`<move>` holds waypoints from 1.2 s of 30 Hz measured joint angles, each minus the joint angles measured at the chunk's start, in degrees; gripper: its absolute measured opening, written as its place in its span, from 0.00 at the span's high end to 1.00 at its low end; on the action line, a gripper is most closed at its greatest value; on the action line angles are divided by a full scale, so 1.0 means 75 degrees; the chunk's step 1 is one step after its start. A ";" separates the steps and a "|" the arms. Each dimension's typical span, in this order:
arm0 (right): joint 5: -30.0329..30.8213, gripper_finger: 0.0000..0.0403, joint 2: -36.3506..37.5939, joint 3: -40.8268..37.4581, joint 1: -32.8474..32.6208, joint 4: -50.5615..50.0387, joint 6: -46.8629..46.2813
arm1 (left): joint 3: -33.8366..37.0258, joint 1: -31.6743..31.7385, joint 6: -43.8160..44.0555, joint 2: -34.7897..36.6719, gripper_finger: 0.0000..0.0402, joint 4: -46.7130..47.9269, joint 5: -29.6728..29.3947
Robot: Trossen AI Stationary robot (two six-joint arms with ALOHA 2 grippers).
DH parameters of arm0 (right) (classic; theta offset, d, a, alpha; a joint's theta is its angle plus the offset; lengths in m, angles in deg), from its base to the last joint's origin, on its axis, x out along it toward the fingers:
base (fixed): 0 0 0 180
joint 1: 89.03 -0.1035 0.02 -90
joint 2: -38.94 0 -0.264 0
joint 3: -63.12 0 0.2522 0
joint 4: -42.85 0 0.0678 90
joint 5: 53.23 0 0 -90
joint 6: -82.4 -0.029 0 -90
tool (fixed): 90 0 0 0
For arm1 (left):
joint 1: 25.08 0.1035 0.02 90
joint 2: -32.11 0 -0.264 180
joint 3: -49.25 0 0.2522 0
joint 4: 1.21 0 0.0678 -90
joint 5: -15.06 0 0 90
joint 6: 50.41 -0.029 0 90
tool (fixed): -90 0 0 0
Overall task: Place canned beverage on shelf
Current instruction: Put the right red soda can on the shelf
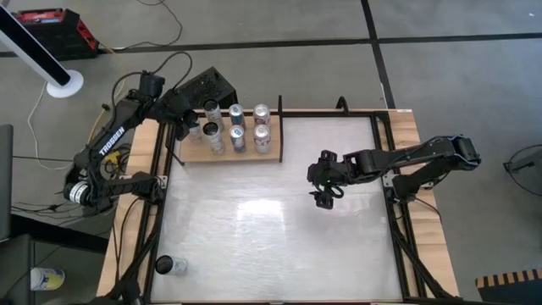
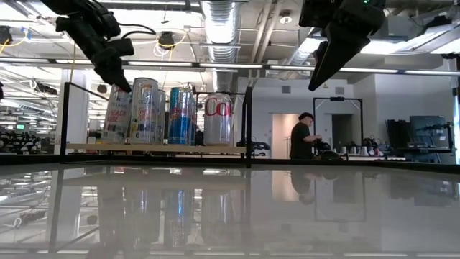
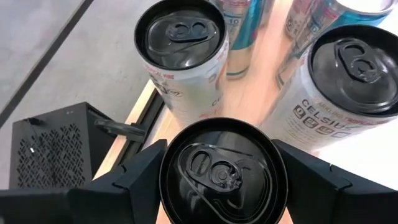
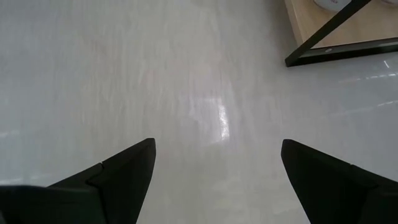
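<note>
In the high view the shelf [image 1: 222, 152] lies at the far left corner of the white surface [image 1: 271, 229], and six cans stand on it in two rows. The left gripper [image 1: 191, 129] is over the shelf's left end, above a can with a black top [image 1: 194, 130]; a black box [image 1: 206, 87] is just behind the shelf. The right gripper [image 1: 323, 196] hangs over bare surface, well apart from the shelf, and one more can [image 1: 164, 265] stands near the front left corner. In the low view the cans [image 2: 169, 114] stand close together on the shelf, and a person [image 2: 300, 137] is far behind in the room. In the left wrist view the fingers [image 3: 140, 171] stand on both sides of the black-top can, very near it; I cannot tell if they press it, and two other cans [image 3: 186, 56] are close beside. In the right wrist view the fingers [image 4: 124, 171] are wide apart with nothing between, and the shelf's black rail [image 4: 342, 50] shows at one corner.
</note>
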 joint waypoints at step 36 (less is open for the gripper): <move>-0.0011 0.07 0.0000 0.0000 0.0015 -0.0048 -0.0006 | -0.0003 -0.0003 0.0210 0.0003 0.30 -0.0059 -0.0349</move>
